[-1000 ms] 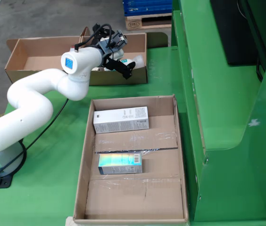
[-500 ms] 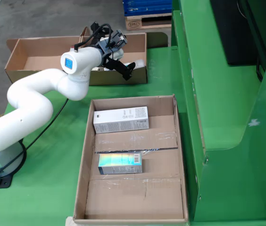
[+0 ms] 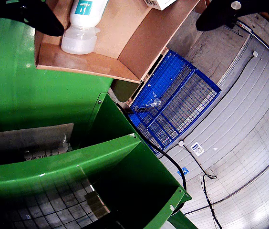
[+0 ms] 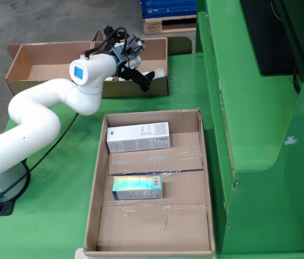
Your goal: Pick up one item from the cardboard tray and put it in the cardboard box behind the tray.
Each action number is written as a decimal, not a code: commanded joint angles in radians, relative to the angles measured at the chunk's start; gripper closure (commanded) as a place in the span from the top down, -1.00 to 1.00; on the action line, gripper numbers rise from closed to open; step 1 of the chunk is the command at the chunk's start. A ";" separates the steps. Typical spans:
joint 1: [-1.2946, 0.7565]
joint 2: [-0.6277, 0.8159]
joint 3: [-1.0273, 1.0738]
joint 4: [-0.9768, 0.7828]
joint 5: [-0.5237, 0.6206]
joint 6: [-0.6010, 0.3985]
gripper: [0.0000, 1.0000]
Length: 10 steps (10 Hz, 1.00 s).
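The gripper (image 4: 141,73) hangs over the cardboard box (image 4: 44,67), fingers (image 3: 29,16) spread and empty, the white bottle (image 3: 83,26) lying inside beneath them, on a green table (image 4: 71,145) beside a concrete floor (image 4: 44,21)

Item count, fixed view and gripper view.
One cardboard tray (image 4: 95,216) with two cartons: one white carton (image 4: 138,137), one iridescent carton (image 4: 137,187). One cardboard box (image 4: 44,85); one white bottle (image 3: 83,26) and one white carton inside. One robot arm (image 4: 39,118).
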 commanded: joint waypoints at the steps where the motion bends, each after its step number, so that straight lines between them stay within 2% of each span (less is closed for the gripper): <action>1: -0.013 0.037 0.015 -0.002 -0.012 0.006 1.00; 7: -0.013 0.037 0.015 -0.002 -0.012 0.006 1.00; 10: 0.008 0.116 0.015 0.075 0.001 -0.058 1.00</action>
